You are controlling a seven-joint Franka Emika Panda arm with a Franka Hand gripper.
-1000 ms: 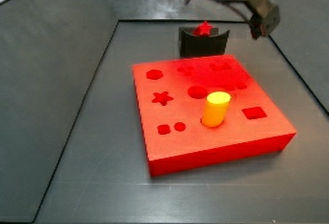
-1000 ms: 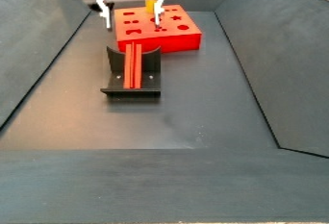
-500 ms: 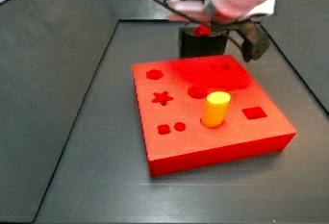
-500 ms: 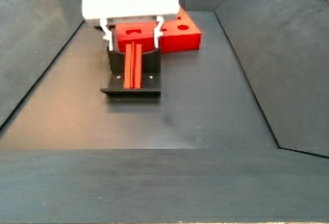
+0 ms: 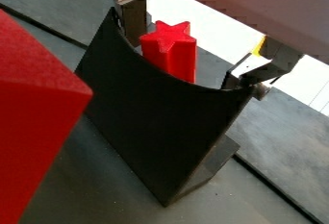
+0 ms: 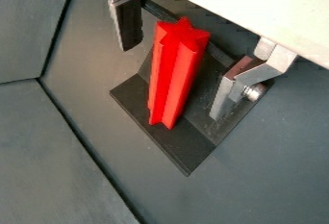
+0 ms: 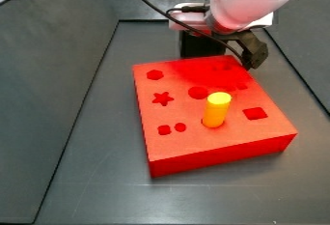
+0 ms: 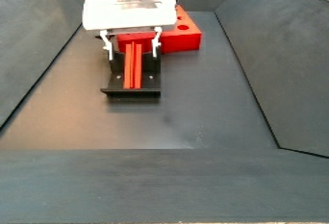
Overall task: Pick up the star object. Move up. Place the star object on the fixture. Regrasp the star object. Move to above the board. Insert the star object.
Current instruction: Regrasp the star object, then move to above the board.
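While no writing shows, the gripper (image 6: 180,69) straddles the star object (image 6: 175,72) on the fixture (image 6: 180,143); jaws apart, holding nothing.

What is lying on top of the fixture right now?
The star object lies along the fixture, with the open gripper straddling it, fingers apart from it. The fixture's surface beneath the peg is hidden.

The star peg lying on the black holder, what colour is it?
Red. The star object shows best in a wrist view, between the open gripper fingers, on the fixture.
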